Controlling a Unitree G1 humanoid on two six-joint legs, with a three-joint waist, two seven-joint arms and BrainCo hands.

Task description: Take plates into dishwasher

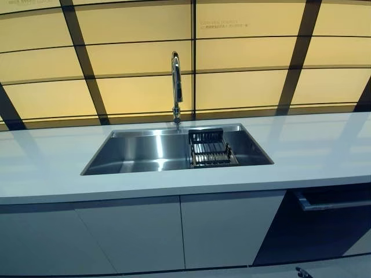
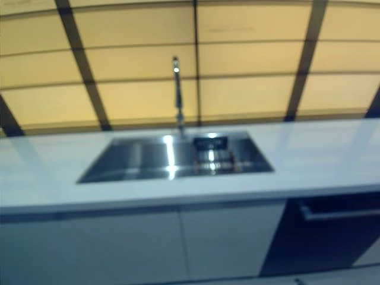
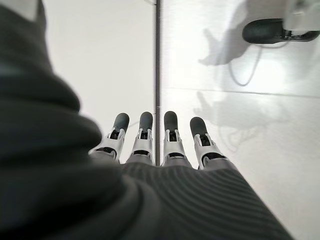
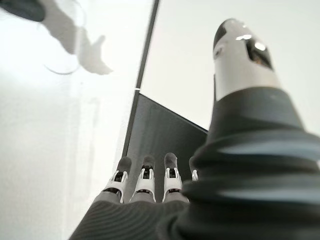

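Note:
A dark dish rack (image 1: 210,149) stands in the right part of the steel sink (image 1: 139,152); I cannot make out any plate in it. Under the counter at the right is the dark dishwasher front (image 1: 313,231) with its bar handle (image 1: 330,202), door closed. Neither hand reaches the counter. My left hand (image 3: 145,145) hangs down over the pale floor with straight fingers, holding nothing. My right hand (image 4: 145,182) hangs likewise, fingers and thumb straight and empty, next to a dark panel (image 4: 160,135) that may be the dishwasher front.
A tall faucet (image 1: 175,81) rises behind the sink. The white countertop (image 1: 313,150) runs across the view before a yellow panelled wall. White cabinet doors (image 1: 179,231) sit below the sink.

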